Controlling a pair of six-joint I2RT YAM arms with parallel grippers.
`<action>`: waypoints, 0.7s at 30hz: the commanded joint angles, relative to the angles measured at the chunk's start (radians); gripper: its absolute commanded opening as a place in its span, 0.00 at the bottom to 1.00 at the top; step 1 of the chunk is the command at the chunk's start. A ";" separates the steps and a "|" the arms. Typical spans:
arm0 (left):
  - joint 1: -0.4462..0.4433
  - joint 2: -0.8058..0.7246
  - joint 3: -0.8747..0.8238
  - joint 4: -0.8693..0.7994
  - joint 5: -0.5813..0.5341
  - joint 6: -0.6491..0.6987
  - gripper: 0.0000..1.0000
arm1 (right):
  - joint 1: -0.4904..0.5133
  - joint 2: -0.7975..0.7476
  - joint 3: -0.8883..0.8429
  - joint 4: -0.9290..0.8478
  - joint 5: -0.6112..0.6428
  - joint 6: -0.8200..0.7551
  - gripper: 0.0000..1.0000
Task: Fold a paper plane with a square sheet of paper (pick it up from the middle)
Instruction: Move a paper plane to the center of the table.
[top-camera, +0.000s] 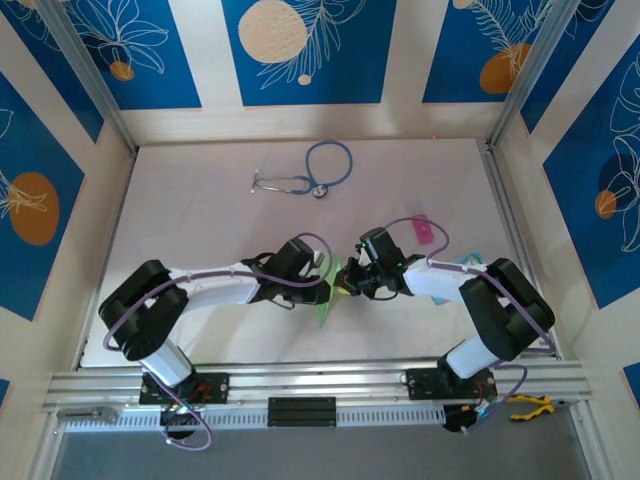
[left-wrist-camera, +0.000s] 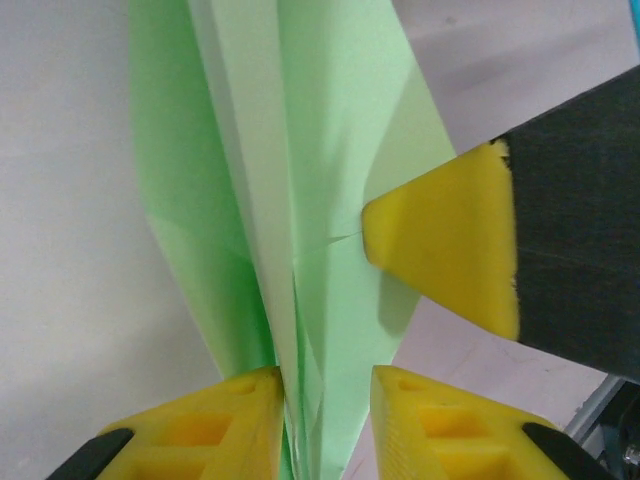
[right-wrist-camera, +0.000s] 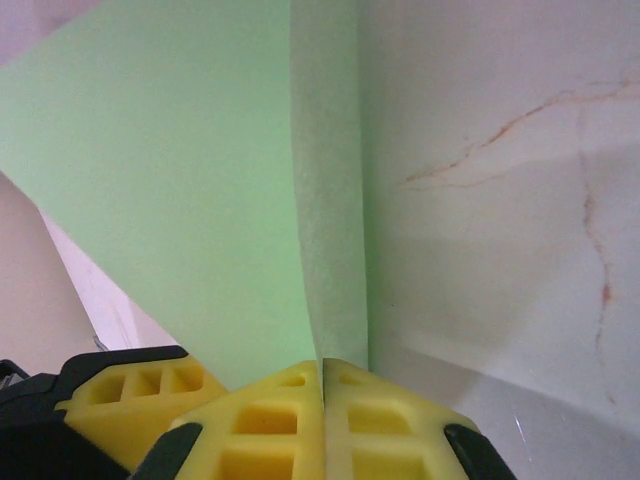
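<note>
The pale green paper plane (top-camera: 325, 300) is being held at the near middle of the tabletop (top-camera: 200, 200), between both arms. One fold is being pinched by the fully closed right end effector (right-wrist-camera: 322, 365). Its lower end is being straddled by the narrowly parted left end effector (left-wrist-camera: 325, 385); whether it is gripped cannot be told.

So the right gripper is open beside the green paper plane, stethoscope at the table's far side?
No: the right gripper is shut on the paper plane, pinching a fold, per the right wrist view. The stethoscope is at the far side.
</note>
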 joint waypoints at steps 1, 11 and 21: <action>-0.011 0.015 0.028 -0.037 -0.024 0.027 0.30 | 0.005 0.010 0.021 -0.015 -0.022 0.009 0.03; -0.013 0.051 0.039 -0.030 -0.005 0.029 0.26 | 0.004 0.002 0.018 -0.009 -0.037 0.002 0.03; -0.014 0.070 0.045 -0.004 0.018 0.032 0.18 | 0.004 0.013 0.013 0.006 -0.049 0.002 0.03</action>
